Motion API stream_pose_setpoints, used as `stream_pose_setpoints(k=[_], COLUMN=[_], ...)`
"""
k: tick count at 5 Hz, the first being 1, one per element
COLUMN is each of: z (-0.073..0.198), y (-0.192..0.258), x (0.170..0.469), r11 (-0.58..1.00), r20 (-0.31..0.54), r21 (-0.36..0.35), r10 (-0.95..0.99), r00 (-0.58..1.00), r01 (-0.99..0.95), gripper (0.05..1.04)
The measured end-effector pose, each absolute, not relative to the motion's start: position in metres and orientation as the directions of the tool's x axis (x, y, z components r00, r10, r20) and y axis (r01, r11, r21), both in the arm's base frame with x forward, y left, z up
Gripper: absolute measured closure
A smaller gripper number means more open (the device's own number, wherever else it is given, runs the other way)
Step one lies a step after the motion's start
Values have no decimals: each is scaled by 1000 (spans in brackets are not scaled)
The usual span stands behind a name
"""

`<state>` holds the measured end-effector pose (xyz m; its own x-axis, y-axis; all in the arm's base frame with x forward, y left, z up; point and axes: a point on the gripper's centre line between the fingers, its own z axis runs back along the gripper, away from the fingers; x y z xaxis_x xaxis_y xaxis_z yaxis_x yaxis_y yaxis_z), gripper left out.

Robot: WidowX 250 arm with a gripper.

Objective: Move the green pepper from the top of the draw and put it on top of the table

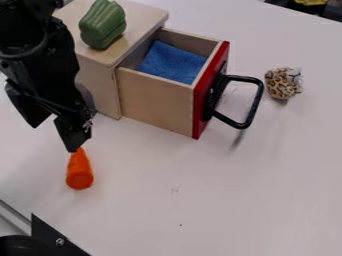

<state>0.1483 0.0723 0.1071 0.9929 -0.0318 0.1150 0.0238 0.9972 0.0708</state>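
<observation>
While the green pepper (101,26) lies on top of the wooden box (145,13), the end effector (53,138) hangs lower, beside the box, with its fingers spread apart and nothing between them. The pepper is up and to the right of it in the view, so the coming move probably turns on height: the end effector has to rise past the top's edge, then cross over before it lowers. The pepper's long axis runs up the view with a slight lean to the right, and the fingers would do best to close across that narrower width. Its smooth, rounded sides may let it roll or slip if the grip lands off centre.

Just below one fingertip, a carrot (79,172) rests on the worktop (267,192); whether they touch I cannot tell, and a sideways start could nudge it. The drawer (155,102) stands open with a blue cloth (172,62) inside, its black handle (254,102) jutting out from the red front (200,107). Beyond the handle sits a small spotted bundle (283,83). For setting down, the worktop in front of the drawer looks the easier choice, well away from handle and carrot.
</observation>
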Motion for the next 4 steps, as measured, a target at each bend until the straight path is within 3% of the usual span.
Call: stream_pose_setpoints(k=[1,4], z=[104,147], y=[71,113], x=[146,218], r11=[998,1000], r20=[106,215], r21=[65,9], r10=[-31,22], r00=[994,976], r01=[24,-25], gripper=[84,84])
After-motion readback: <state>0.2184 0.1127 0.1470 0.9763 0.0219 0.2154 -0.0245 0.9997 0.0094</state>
